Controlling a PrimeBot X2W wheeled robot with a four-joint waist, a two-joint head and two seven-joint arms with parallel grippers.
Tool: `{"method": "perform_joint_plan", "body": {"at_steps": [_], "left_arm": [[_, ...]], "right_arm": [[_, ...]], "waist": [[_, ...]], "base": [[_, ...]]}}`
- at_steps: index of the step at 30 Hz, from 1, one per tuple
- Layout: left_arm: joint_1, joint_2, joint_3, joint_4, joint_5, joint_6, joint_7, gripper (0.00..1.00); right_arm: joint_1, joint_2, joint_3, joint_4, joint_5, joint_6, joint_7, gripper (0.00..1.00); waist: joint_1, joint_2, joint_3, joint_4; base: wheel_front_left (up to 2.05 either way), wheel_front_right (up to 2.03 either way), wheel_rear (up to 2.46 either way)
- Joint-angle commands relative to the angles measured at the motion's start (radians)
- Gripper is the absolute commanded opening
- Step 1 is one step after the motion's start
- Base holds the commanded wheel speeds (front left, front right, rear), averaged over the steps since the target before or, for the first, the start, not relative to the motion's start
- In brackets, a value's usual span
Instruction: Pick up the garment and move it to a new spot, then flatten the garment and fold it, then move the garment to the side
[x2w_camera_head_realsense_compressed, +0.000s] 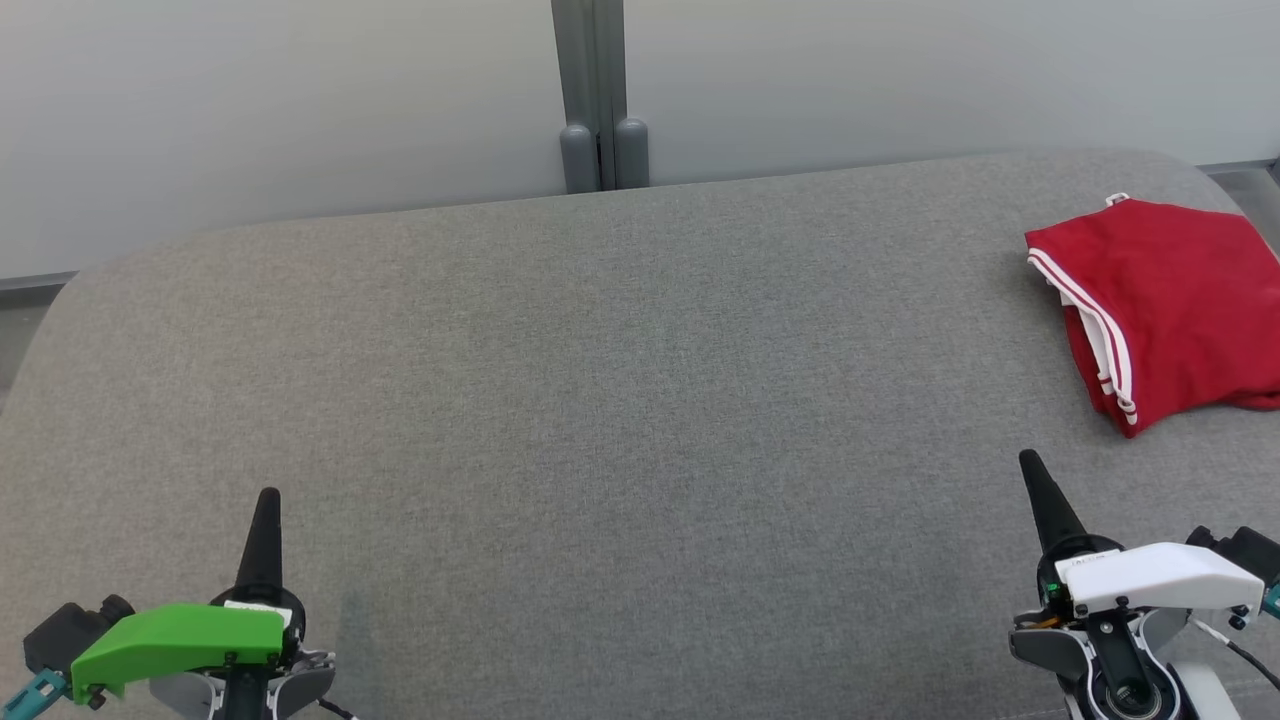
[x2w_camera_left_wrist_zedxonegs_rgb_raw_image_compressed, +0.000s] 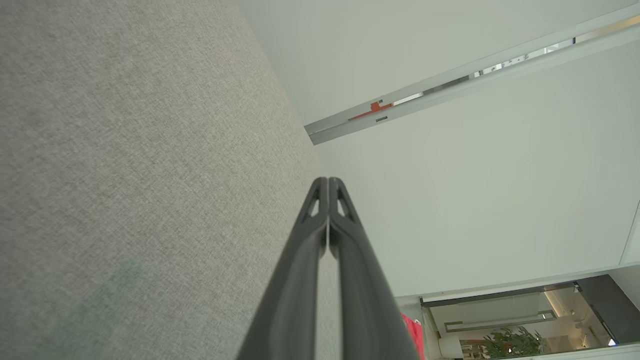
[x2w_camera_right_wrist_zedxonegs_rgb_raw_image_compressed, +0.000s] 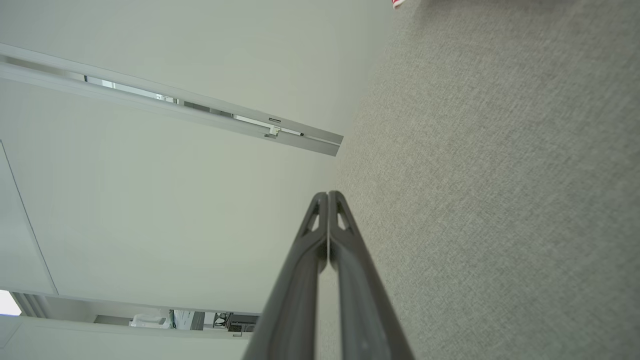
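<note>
Item under inspection: a red fabric garment with white striped trim (x2w_camera_head_realsense_compressed: 1180, 290). It lies folded into a compact, roughly square bundle at the far right side of the grey fabric-covered tabletop (x2w_camera_head_realsense_compressed: 600, 380). Two white stripes run along its left edge, with white lining visible beneath them, and a small white loop shows at its far corner. Its right portion runs past the edge of the head view.

The left tool (x2w_camera_head_realsense_compressed: 268, 495), under a green housing, sits low at the near left, fingers pressed together, holding nothing. The right tool (x2w_camera_head_realsense_compressed: 1028, 458), under a white housing, sits at the near right, fingers likewise together and empty, near the garment but apart from it.
</note>
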Motion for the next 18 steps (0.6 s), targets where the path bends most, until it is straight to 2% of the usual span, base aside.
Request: {"method": "perform_joint_plan", "body": {"at_steps": [1, 18], "left_arm": [[-0.022, -0.001, 0.008, -0.008, -0.023, -0.008, 0.007, 0.00], [-0.033, -0.012, 0.026, -0.007, -0.153, -0.025, 0.044, 0.00]], "right_arm": [[-0.022, -0.003, -0.005, -0.003, 0.024, -0.001, 0.007, 0.00], [-0.029, -0.001, -0.026, 0.004, 0.159, 0.000, 0.042, 0.00]], "waist": [[0.0000, 0.0000, 0.000, 0.000], [0.0000, 0.0000, 0.001, 0.001]], "base": [[0.00, 0.00, 0.00], [0.00, 0.00, 0.00]]}}
